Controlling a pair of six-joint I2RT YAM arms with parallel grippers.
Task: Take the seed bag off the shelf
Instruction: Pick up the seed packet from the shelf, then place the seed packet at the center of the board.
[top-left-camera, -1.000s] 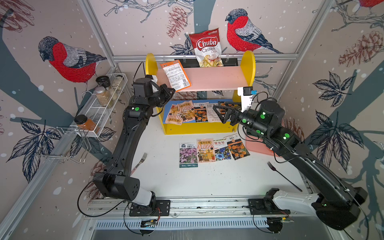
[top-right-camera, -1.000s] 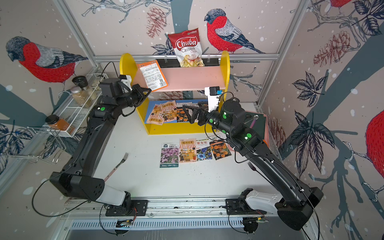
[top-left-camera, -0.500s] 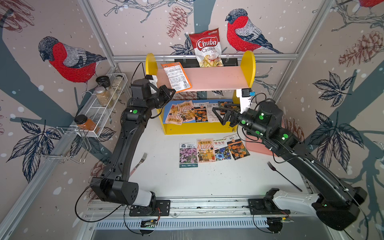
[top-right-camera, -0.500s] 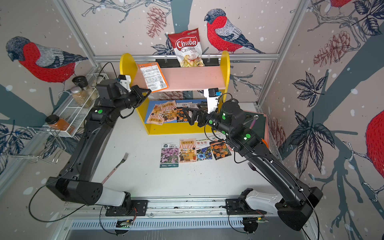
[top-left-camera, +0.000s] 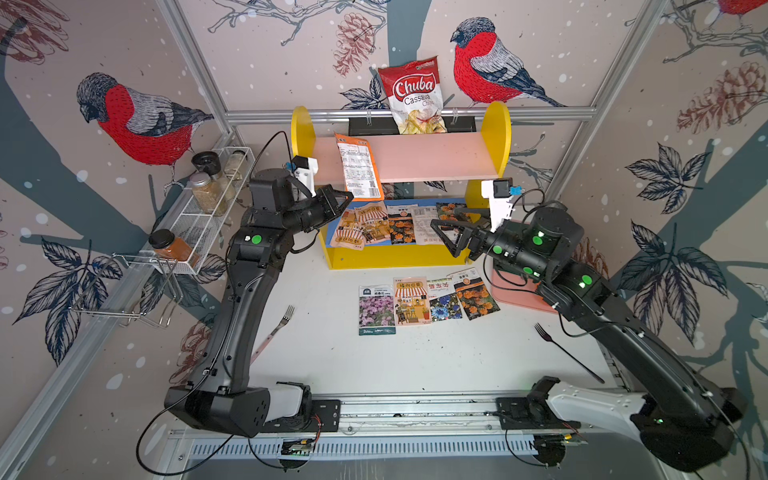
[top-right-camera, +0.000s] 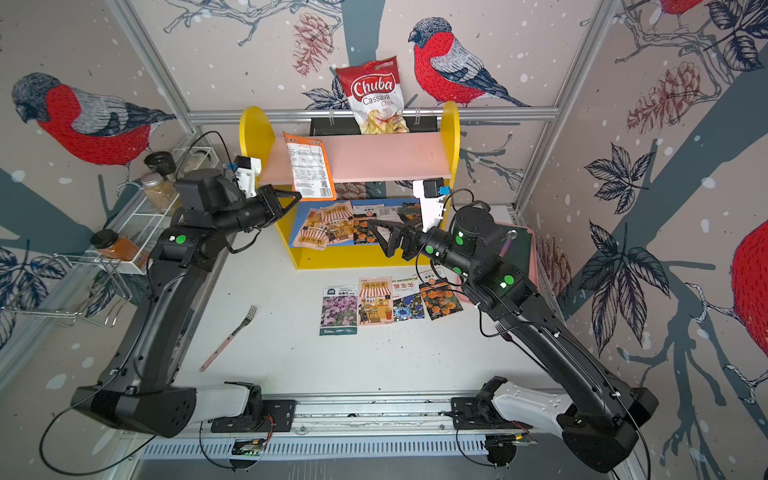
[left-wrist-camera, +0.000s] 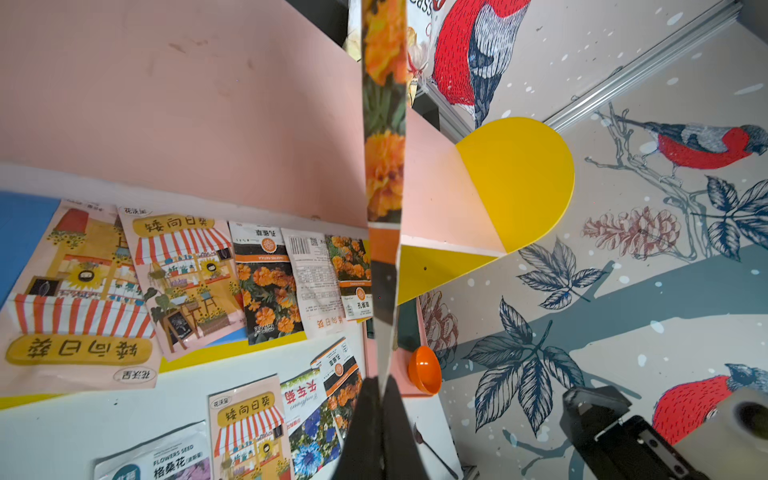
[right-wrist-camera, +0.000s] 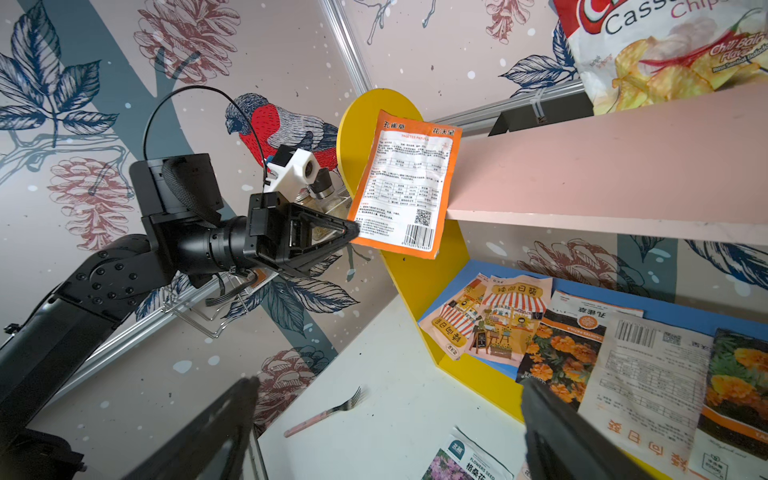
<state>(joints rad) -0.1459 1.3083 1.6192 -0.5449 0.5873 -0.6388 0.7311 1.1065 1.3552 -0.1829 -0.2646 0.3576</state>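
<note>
**Left fingers pinch the seed bag at the shelf's upper board**

My left fingers (top-left-camera: 350, 195) are closed tight on the lower corner of the seed bag (top-left-camera: 359, 169), an orange-edged packet with its printed white back facing up. In both top views the bag lies tilted over the left end of the pink upper board (top-left-camera: 436, 160) of the shelf (top-left-camera: 496, 133). Its near end hangs past the board's front edge, close to the left yellow side panel (top-right-camera: 253, 129). I cannot tell whether the bag touches the board. In my left wrist view the seed bag (left-wrist-camera: 384, 133) appears edge-on, rising from my closed fingers.

My right fingers (top-left-camera: 444, 218) are spread wide and hold nothing. They hover in front of the right part of the blue lower board (right-wrist-camera: 673, 309), where more seed packets (top-left-camera: 376, 224) lie flat.

Four further packets (top-left-camera: 415, 301) sit in a row on the white tabletop (top-left-camera: 415, 361), just near of the shelf. A red chip bag (top-left-camera: 415, 95) stands behind the shelf. A wire rack of spice jars (top-left-camera: 199, 224) hangs on the left wall.
</note>
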